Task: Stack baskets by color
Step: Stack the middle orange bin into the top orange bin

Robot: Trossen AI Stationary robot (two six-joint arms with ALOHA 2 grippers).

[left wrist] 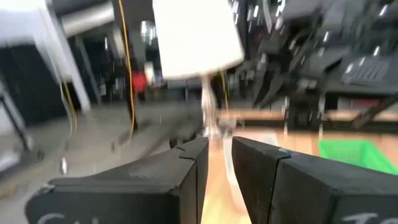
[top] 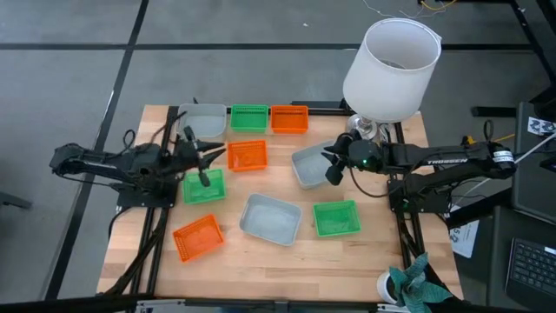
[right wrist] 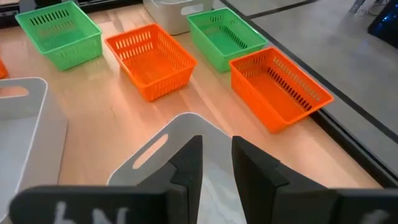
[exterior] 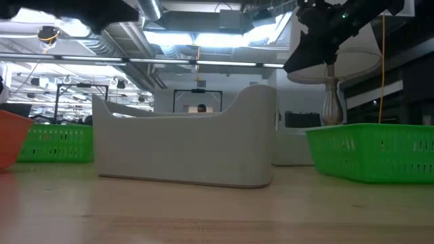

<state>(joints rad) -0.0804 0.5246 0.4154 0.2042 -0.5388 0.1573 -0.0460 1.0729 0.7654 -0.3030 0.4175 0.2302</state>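
Observation:
Nine baskets lie apart on the wooden table, each flat on its bottom. Grey (top: 201, 120), green (top: 249, 117) and orange (top: 289, 119) baskets line the far edge. In front of them lie an orange (top: 248, 156), a grey (top: 310, 165) and a green (top: 204, 186) basket. Nearest are grey (top: 271, 217), green (top: 336, 217) and orange (top: 197, 237) baskets. My left gripper (top: 215, 156) hovers between the middle orange and the left green basket, its fingers (left wrist: 186, 162) a narrow gap apart and empty. My right gripper (top: 330, 165) hangs above the middle grey basket's rim (right wrist: 180, 134), slightly open and empty.
A lamp with a big white shade (top: 391, 65) stands at the table's far right corner, close behind my right arm. A small potted plant (top: 413, 287) sits at the near right corner. Bare wood shows along the table's near edge (top: 269, 278).

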